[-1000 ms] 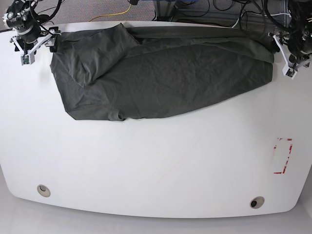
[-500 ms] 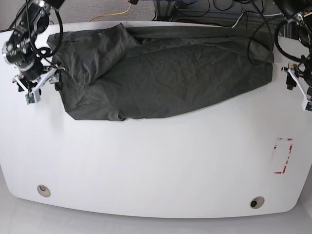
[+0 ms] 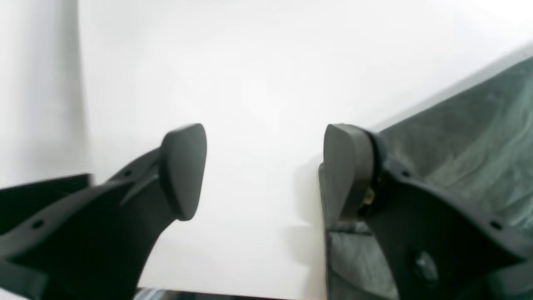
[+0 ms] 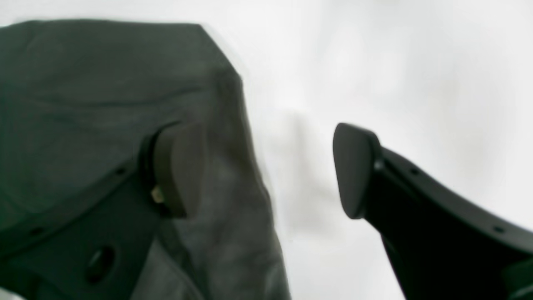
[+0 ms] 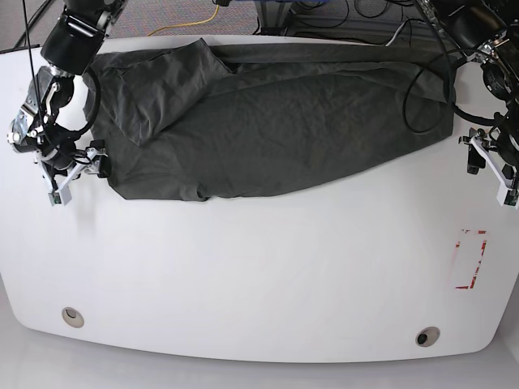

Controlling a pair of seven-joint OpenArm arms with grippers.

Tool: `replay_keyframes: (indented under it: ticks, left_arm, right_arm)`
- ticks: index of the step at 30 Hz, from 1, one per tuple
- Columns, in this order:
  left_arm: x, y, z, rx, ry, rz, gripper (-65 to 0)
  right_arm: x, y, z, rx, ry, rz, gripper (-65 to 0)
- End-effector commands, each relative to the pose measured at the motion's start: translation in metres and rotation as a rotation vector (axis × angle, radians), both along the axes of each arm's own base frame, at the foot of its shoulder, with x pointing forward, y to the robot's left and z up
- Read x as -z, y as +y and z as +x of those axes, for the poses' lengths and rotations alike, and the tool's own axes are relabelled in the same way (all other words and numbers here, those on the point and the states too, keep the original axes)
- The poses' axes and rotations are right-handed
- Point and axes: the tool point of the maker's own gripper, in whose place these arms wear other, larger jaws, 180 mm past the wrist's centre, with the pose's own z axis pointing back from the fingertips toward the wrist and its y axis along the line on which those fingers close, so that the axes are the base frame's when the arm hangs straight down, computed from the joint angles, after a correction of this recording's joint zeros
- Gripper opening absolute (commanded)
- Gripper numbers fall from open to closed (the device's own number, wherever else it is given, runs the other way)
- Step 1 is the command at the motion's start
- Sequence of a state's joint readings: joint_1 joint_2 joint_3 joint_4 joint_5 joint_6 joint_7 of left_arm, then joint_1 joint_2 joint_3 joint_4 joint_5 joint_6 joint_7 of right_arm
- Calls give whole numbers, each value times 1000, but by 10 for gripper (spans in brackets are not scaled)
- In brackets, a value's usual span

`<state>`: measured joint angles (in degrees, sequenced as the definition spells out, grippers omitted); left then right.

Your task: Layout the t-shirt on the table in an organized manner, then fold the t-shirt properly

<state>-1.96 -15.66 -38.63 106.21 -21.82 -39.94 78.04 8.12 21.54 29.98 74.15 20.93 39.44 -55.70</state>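
The t-shirt (image 5: 276, 121) looks soft, light and limp; its near corners seem best to pinch. Both the left gripper (image 5: 490, 168) and right gripper (image 5: 75, 173) gape empty.

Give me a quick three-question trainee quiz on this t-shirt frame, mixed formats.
1. True or false: the right gripper is clamped on the t-shirt.
2. Which does the red tape rectangle lie nearer? A) left gripper B) right gripper
3. Fill in: in the left wrist view, one finger is over bare ____.

Key:
1. False; its jaws are apart, straddling the shirt's edge.
2. A
3. table
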Motion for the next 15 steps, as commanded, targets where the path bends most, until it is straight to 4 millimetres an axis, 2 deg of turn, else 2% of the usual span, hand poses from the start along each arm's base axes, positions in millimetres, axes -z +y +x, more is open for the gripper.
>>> replay_keyframes:
  ticks: [1, 5, 15]
  left_arm:
    - [-2, 3, 3, -3, -12, -6, -242]
    - [8, 4, 1, -13, 9, -30, -242]
    - [11, 6, -2, -18, 22, -32, -242]
  right_arm:
    - [-12, 3, 20, -26, -63, 16, -193]
    - [-7, 9, 29, -34, -66, 39, -193]
    - [5, 27, 35, -69, -28, 73, -197]
